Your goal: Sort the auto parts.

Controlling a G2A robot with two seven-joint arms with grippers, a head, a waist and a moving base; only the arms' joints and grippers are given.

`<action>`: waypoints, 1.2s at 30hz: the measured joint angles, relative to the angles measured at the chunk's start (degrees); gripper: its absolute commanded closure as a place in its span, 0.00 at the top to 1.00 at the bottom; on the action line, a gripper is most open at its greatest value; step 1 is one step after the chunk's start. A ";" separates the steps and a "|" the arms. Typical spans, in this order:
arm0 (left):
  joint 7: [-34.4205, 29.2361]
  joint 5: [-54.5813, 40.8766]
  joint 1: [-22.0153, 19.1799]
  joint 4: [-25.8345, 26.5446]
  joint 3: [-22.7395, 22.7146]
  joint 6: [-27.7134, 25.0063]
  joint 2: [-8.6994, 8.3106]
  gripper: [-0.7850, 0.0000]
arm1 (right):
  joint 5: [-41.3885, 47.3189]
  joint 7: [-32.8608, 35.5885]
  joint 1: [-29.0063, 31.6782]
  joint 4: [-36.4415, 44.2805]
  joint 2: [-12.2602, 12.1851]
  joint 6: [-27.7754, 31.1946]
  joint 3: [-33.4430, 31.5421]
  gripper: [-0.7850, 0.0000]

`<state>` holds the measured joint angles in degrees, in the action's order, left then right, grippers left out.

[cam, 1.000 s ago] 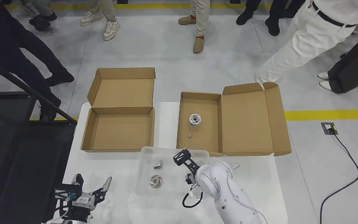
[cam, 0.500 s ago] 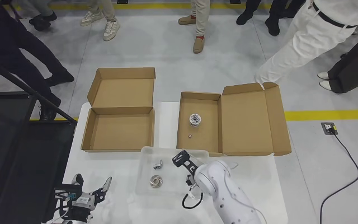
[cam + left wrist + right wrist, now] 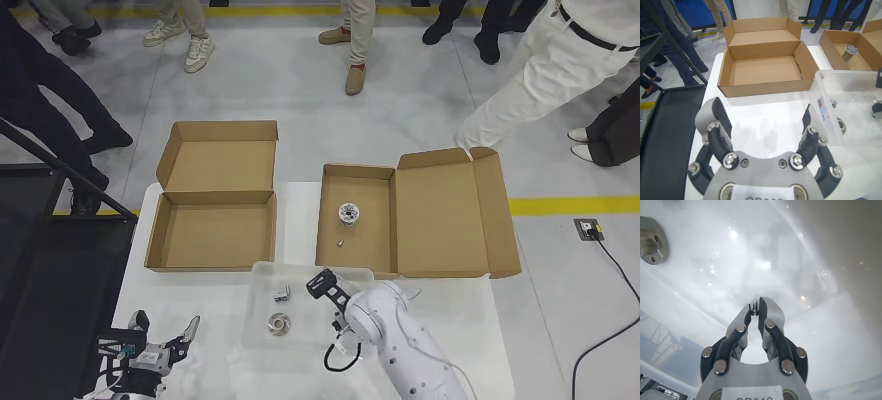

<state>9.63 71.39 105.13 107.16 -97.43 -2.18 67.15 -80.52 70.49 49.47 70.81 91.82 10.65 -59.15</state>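
Centre box [image 3: 365, 195] holds a metal part [image 3: 348, 212]; right gripper [image 3: 754, 310] fingers pinch a bolt [image 3: 754, 308], left gripper [image 3: 762, 115] fingers wide; bin [image 3: 258, 300] not emptied

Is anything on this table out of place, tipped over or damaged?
Nothing stands out. The empty brown cardboard box and the other brown cardboard box lie open and flat. The clear plastic bin stands upright, and the right gripper grips a small threaded metal bolt over its floor.
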 measured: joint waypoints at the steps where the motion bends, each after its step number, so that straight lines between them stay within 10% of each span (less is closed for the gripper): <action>1: 0.00 0.00 0.00 0.00 0.00 0.00 0.00 1.00 | 0.06 -0.02 -0.04 0.01 -0.02 -0.05 -0.01 0.00; 17: 0.00 0.00 0.00 0.00 0.00 0.00 0.00 1.00 | 5.19 -6.38 7.01 20.33 -2.04 4.44 -6.26 0.00; 25: 0.00 0.00 0.00 0.00 0.00 0.00 0.00 1.00 | 2.90 -22.68 13.17 31.23 -2.64 -3.25 -9.42 0.00; 36: 0.00 0.00 0.00 0.00 0.00 0.00 0.00 1.00 | 4.30 -27.86 -0.88 9.78 -0.96 -14.52 -7.41 0.00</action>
<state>9.63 71.39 105.13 107.16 -97.43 -2.18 67.15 -76.22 42.63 48.59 80.58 90.86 -3.88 -66.56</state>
